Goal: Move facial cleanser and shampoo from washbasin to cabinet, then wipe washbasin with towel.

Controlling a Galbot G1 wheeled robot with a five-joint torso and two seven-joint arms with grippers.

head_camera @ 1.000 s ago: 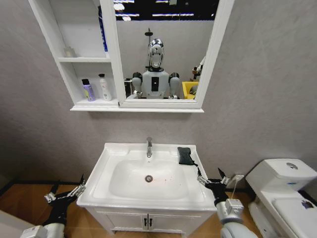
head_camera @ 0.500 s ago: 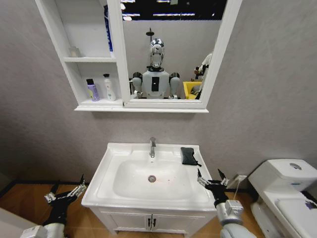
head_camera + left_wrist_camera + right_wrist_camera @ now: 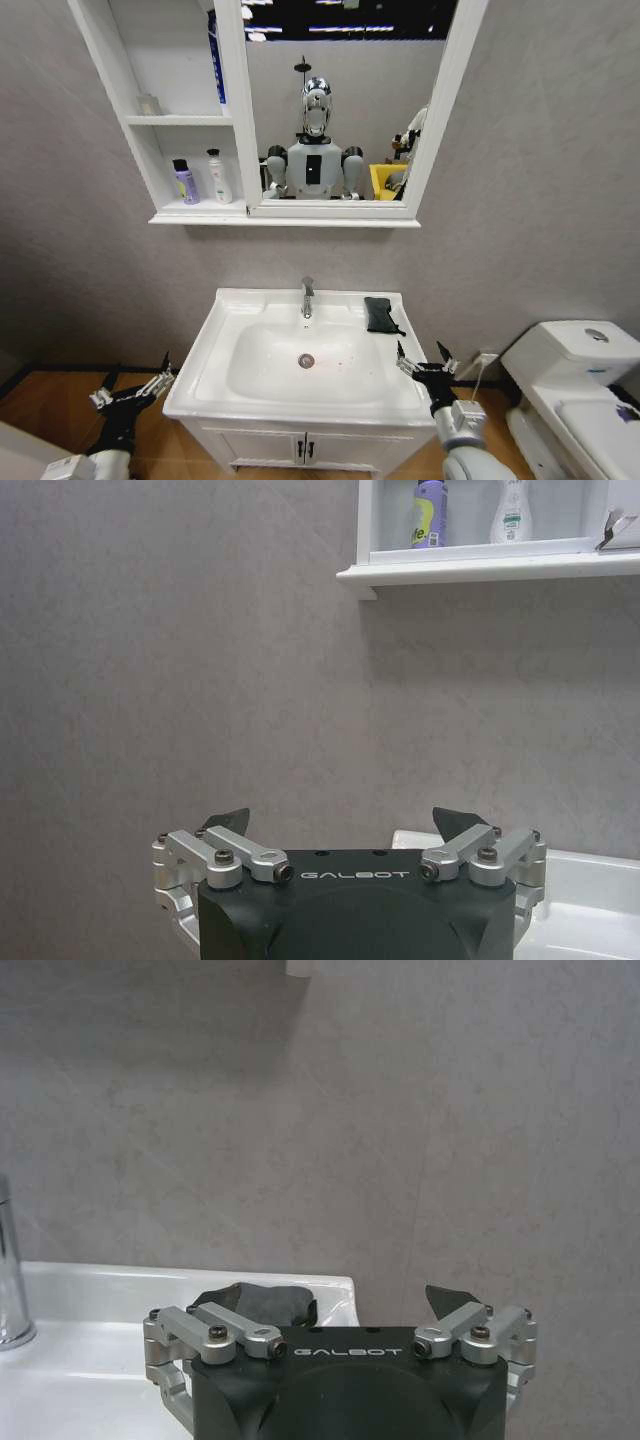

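The white washbasin (image 3: 230, 310) stands in front of me with its chrome faucet (image 3: 307, 297). On its back right corner lies the black towel (image 3: 378, 314), which also shows as the towel (image 3: 262, 1300) just beyond my right gripper (image 3: 330, 1300). A purple bottle (image 3: 185, 183) and a white bottle (image 3: 216, 177) stand on the lower shelf of the cabinet (image 3: 195, 212); the left wrist view shows the same purple bottle (image 3: 428, 512) and white bottle (image 3: 510, 510). My left gripper (image 3: 135, 385) is open, low at the basin's left. My right gripper (image 3: 420, 362) is open at the basin's right front corner.
A white toilet (image 3: 570, 370) stands to the right. The vanity doors (image 3: 300, 445) are below the basin. The mirror (image 3: 340, 100) reflects the robot. A small item (image 3: 148, 104) and a blue item (image 3: 214, 50) sit on the upper shelves.
The whole head view has shifted a little, so the camera moved. Bottles and towel keep their places. Both grippers stay open and low beside the basin.
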